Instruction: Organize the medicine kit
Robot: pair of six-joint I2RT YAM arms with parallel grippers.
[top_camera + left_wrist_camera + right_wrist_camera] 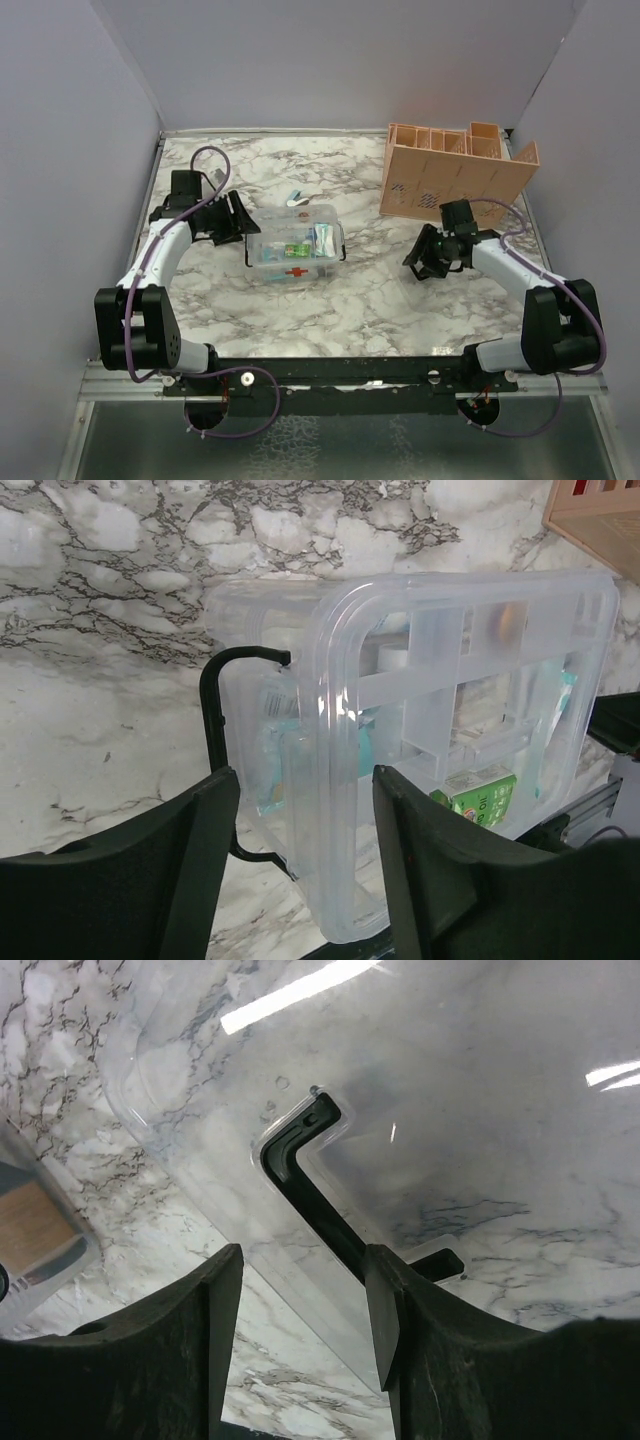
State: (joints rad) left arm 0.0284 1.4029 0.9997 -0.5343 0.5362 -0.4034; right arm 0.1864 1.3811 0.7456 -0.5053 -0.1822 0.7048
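Observation:
The medicine kit, a clear box with a red cross and black handles at its ends, stands mid-table with packets and a green carton inside. My left gripper is at its left end. In the left wrist view the left gripper is open, its fingers on either side of the kit's clear rim, with a gap on the left side. My right gripper hovers to the right of the kit. In its wrist view the right gripper is open over a clear lid with a black handle.
A peach slotted organizer stands at the back right, close behind the right arm. A small white and blue item lies just behind the kit. Grey walls enclose the marble table on three sides.

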